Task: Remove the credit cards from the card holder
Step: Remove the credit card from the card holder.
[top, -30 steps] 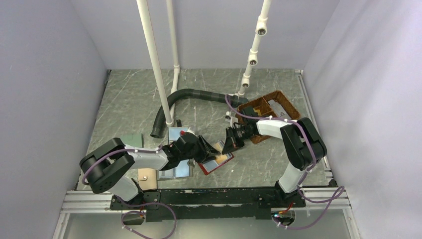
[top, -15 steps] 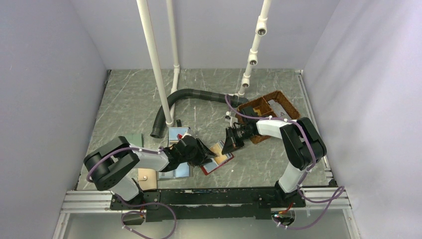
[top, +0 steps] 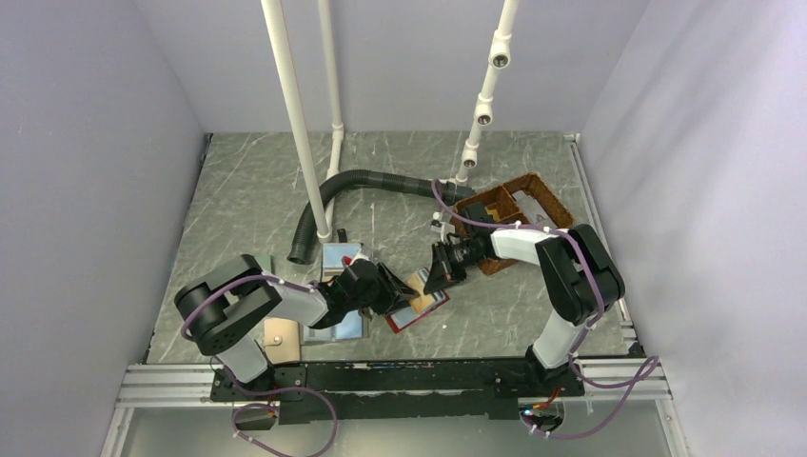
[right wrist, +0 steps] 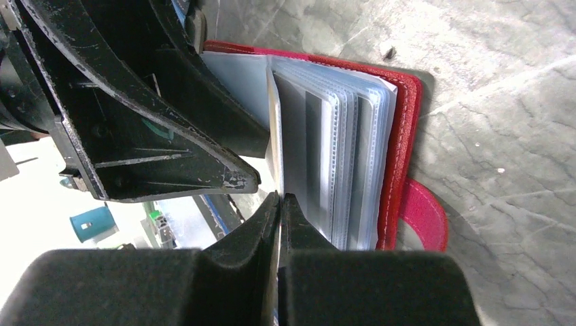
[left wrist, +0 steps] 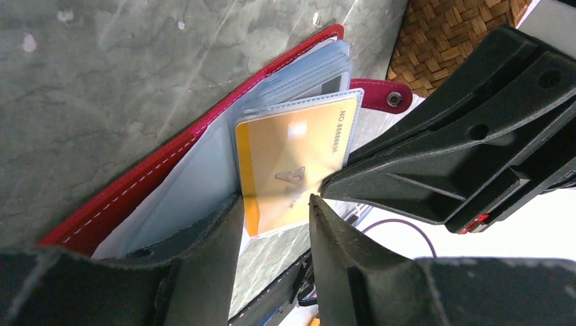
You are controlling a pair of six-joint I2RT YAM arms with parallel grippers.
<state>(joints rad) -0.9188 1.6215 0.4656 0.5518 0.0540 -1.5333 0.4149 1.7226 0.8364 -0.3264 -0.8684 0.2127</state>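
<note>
Woven basket (top: 538,195) at far right of tabletop (top: 247,181); black hose (top: 381,179) and white pipes (top: 295,124) far centre; blue wallet (top: 350,327) near left.

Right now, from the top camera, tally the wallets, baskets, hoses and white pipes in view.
Wallets: 4 (red card holder, pale blue bifold, dark-framed blue wallet, tan wallet)
Wicker basket: 1
Black hose: 1
White pipes: 3
Total: 9

red card holder (left wrist: 136,180), yellow-orange credit card (left wrist: 292,163), brown woven basket (left wrist: 455,34)
</note>
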